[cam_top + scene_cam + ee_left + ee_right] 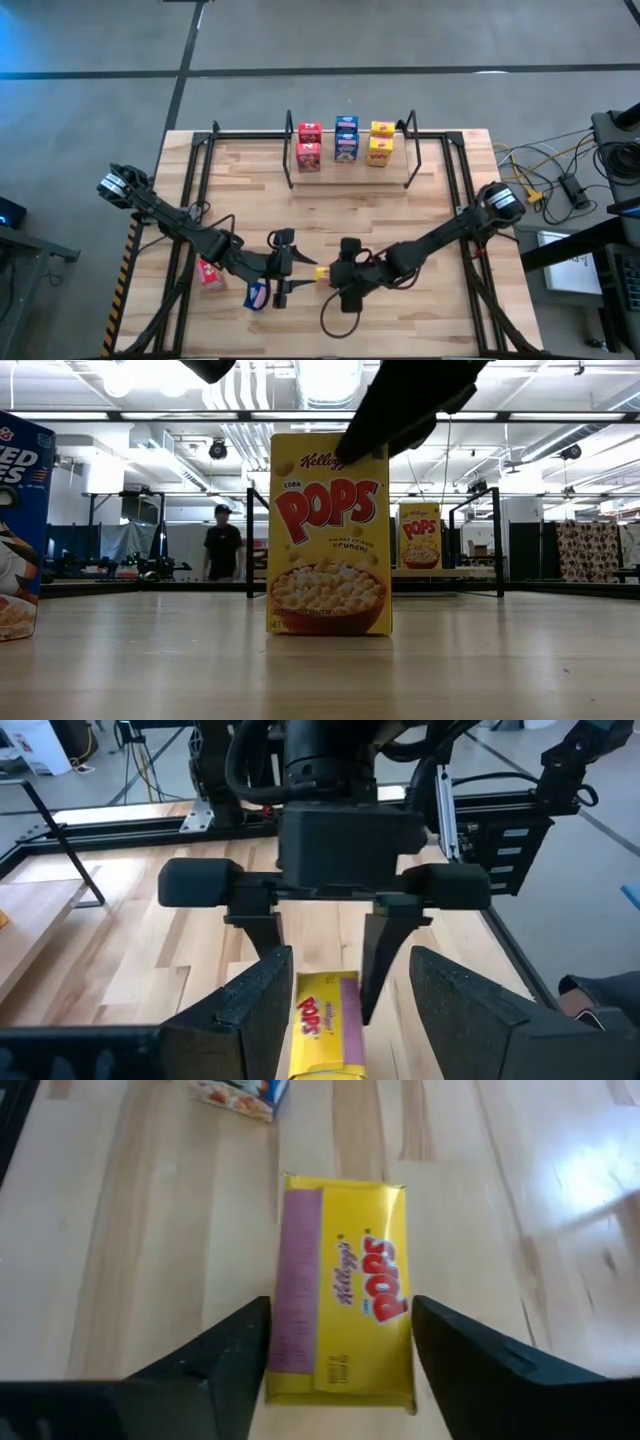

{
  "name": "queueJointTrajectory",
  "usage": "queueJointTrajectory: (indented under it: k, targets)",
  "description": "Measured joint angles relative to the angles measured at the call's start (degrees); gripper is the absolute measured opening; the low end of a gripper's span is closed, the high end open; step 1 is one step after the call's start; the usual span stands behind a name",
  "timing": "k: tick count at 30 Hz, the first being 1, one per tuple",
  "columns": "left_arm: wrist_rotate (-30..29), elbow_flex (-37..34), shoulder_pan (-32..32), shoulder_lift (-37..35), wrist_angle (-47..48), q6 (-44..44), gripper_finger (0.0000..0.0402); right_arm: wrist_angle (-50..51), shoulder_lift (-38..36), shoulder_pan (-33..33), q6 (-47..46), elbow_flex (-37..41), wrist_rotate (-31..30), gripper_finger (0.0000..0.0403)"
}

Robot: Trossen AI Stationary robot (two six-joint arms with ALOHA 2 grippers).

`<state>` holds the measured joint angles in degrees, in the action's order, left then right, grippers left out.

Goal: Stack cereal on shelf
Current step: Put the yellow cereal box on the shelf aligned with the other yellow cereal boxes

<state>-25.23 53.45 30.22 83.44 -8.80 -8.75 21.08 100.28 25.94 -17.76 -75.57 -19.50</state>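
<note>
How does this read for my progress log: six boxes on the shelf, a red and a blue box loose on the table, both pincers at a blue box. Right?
One slip: the box at the pincers is yellow, not blue. The high view shows the yellow box between the left pincer and the right pincer. The six on the shelf, the loose red box and the loose blue box are right.

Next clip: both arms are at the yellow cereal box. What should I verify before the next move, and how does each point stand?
1. Yellow box upright on the table: ok.
2. Right gripper straddling it: ok.
3. Right gripper shut on it: not ok, open.
4. Left gripper clear of the box: not ok, open around it too.
5. Bare board on the shelf: ok, in front of the boxes.
</note>
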Motion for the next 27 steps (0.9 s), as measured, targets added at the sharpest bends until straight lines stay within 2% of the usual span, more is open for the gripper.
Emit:
queueJointTrajectory:
  k: [10,16,20,27]
  targets:
    - [-0.37,0.00,-0.02,0.02,0.01,0.09,0.0186,-0.11,-0.19,0.03,0.36,0.00,0.61,0.0155]
    - [-0.52,0.00,-0.02,0.04,-0.03,0.45,0.0186,0.06,-0.30,0.01,1.33,-0.51,3.44,0.0156]
    - [-3.02,0.00,-0.02,-0.10,-0.23,1.70,0.0186,0.48,-0.98,0.03,3.95,-0.90,3.64,0.0164]
    - [-3.62,0.00,-0.02,-1.58,-0.24,5.75,0.0186,9.17,-7.33,-0.65,6.95,-0.63,3.22,0.0156]
